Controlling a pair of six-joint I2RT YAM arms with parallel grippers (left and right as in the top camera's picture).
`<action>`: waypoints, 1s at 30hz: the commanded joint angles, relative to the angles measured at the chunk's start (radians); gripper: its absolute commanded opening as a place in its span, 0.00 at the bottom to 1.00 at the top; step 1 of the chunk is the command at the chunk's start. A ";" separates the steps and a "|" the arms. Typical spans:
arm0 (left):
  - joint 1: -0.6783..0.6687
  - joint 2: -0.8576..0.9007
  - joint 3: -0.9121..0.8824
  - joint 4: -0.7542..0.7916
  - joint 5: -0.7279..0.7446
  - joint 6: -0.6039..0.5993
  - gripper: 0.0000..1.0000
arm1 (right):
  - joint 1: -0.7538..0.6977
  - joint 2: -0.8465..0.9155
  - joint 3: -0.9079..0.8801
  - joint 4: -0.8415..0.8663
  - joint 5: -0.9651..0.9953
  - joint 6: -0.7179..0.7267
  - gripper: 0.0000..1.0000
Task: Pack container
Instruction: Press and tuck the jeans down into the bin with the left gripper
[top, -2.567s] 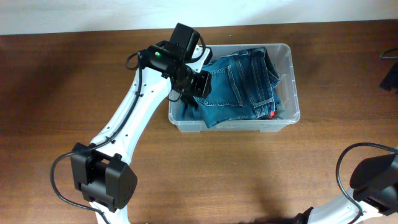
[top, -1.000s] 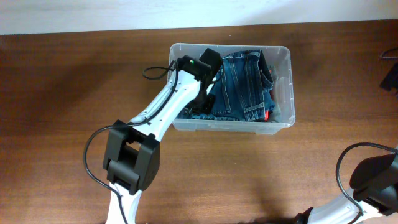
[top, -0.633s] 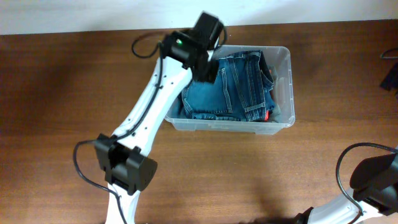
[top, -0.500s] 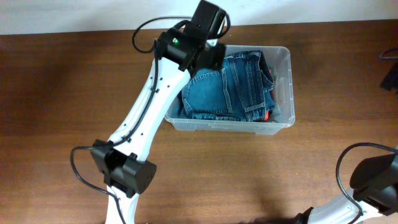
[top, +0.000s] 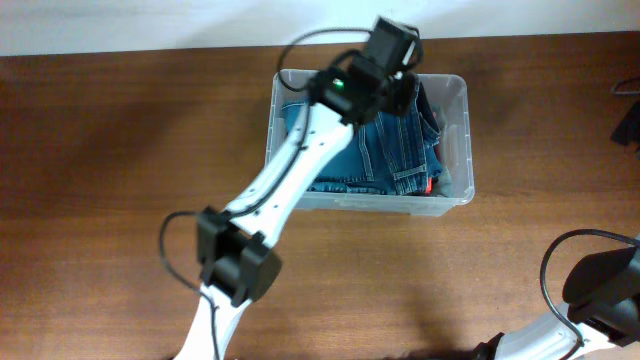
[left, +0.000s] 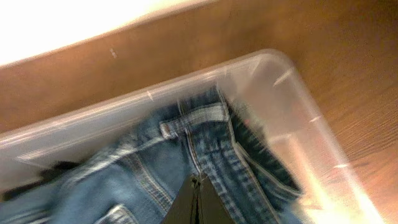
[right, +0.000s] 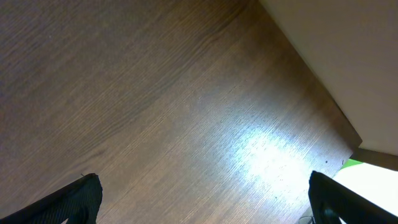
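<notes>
Your left gripper (left: 196, 190) has swung rightward over the container (top: 458, 100) near the far edge of the table (top: 120, 150), closed above the packed jeans (left: 205, 143), probably after tucking them flat; right gripper (right: 205, 199) gapes empty, parked aside

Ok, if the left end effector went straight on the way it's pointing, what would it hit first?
Most likely the blue jeans lying in the clear container, directly ahead of the left end effector. Depth is hard to judge from the wrist view.
</notes>
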 joint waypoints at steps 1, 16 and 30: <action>0.002 0.113 0.003 0.036 0.010 -0.010 0.01 | 0.001 0.000 0.004 0.001 0.012 0.008 0.98; 0.001 0.216 0.087 0.010 0.114 -0.009 0.01 | 0.001 0.000 0.004 0.001 0.012 0.008 0.98; -0.051 0.089 0.154 -0.297 0.218 -0.009 0.01 | 0.001 0.000 0.004 0.001 0.012 0.007 0.99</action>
